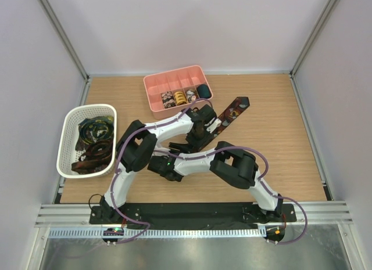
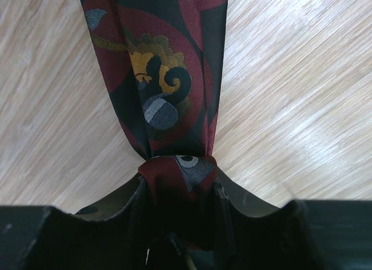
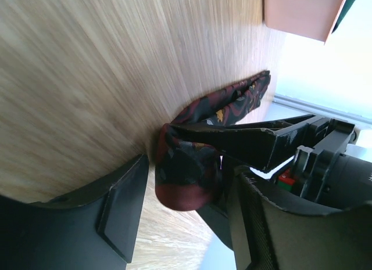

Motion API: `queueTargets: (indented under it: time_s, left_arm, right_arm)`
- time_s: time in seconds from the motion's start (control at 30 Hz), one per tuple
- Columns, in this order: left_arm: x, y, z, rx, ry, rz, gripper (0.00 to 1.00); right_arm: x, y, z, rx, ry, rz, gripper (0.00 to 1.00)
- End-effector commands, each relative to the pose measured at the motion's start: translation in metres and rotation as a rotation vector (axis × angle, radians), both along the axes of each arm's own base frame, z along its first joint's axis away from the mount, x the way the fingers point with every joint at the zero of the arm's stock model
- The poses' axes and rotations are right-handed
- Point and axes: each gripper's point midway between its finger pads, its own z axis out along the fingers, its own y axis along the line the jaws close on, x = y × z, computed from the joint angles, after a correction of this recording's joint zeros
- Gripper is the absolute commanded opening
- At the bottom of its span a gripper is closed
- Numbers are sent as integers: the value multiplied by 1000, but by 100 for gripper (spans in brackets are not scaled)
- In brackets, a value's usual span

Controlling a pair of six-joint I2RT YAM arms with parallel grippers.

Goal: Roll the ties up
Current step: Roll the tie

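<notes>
A dark tie (image 1: 232,110) with red and yellow print lies stretched across the wooden table, its wide pointed end toward the back right. Its near end is wound into a small coil (image 3: 186,165). My left gripper (image 2: 179,183) is shut on that coil, and the flat tie (image 2: 157,78) runs away from its jaws. In the top view the left gripper (image 1: 200,136) comes down from the back. My right gripper (image 3: 186,194) straddles the same coil from the side, open, with a thin gap at its left pad (image 3: 125,206). The two meet mid-table, the right gripper (image 1: 185,147) in front.
A pink divided tray (image 1: 152,84) at the back holds a few coiled ties (image 1: 180,97). A white mesh basket (image 1: 67,136) at the left holds several loose ties (image 1: 96,139). The tray's corner (image 3: 296,11) shows in the right wrist view.
</notes>
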Motion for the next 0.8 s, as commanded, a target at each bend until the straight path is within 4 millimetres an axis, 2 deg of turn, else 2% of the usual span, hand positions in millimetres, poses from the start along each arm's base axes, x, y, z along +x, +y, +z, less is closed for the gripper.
queueTargets:
  time_s: [0.0, 0.37, 0.43, 0.47, 0.53, 0.63, 0.77]
  left_arm:
    - [-61, 46, -39, 193, 278, 32, 19]
    - [-64, 54, -39, 242, 293, 26, 20]
    - [-64, 56, -39, 247, 295, 25, 20]
    - [-64, 56, -39, 248, 294, 23, 20]
    - [-63, 55, -38, 243, 287, 22, 22]
    - [-60, 53, -35, 225, 272, 20, 24]
    - [-53, 48, -27, 200, 231, 17, 34]
  right_arm:
    - [5, -13, -15, -14, 23, -45, 60]
    - [9, -38, -33, -102, 27, -109, 59]
    - [10, -39, -35, -95, 24, -123, 48]
    - [9, -39, -35, -93, 26, -125, 38]
    - [8, -37, -35, -65, 40, -129, 29]
    - [6, -34, -32, -34, 53, -127, 22]
    - [4, -28, -28, 14, 80, -124, 18]
